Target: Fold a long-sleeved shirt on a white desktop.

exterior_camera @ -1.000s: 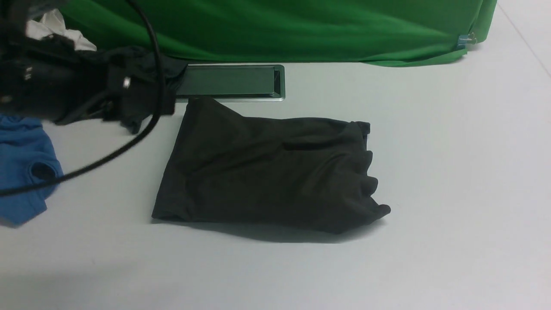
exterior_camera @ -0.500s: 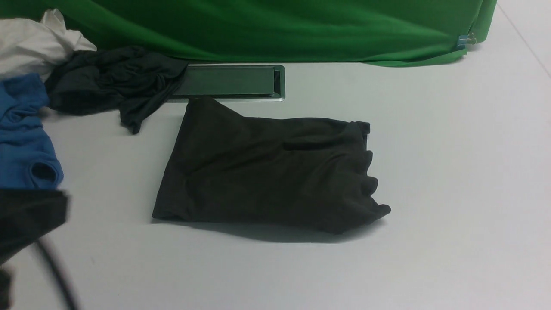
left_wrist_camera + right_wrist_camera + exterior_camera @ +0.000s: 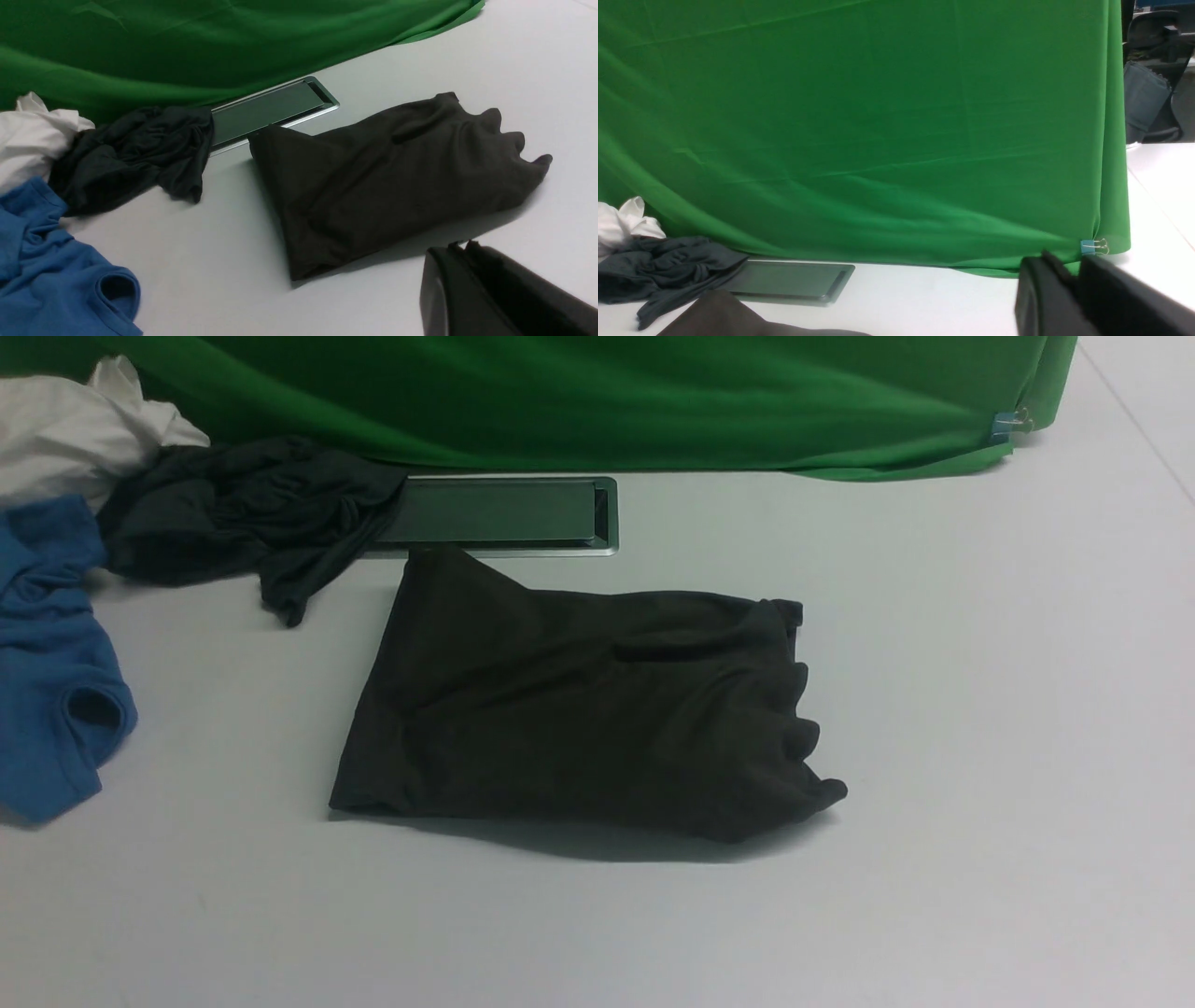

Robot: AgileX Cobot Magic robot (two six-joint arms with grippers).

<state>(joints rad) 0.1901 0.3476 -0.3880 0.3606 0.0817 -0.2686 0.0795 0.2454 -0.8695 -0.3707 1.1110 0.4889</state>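
The left arm is gone from the front view since earlier; the folded long-sleeved shirt (image 3: 579,705) lies mid-bench (image 3: 980,709), long axis left-right, ruffled end rightward; left claw (image 3: 460,243) pressed together, right claw (image 3: 1057,263) state unclear.

left gripper (image 3: 460,243): black, its two fingers pressed tight together, holding nothing | right gripper (image 3: 1066,268): black, only a thin gap between its fingers, holding nothing | front view: no arm shows
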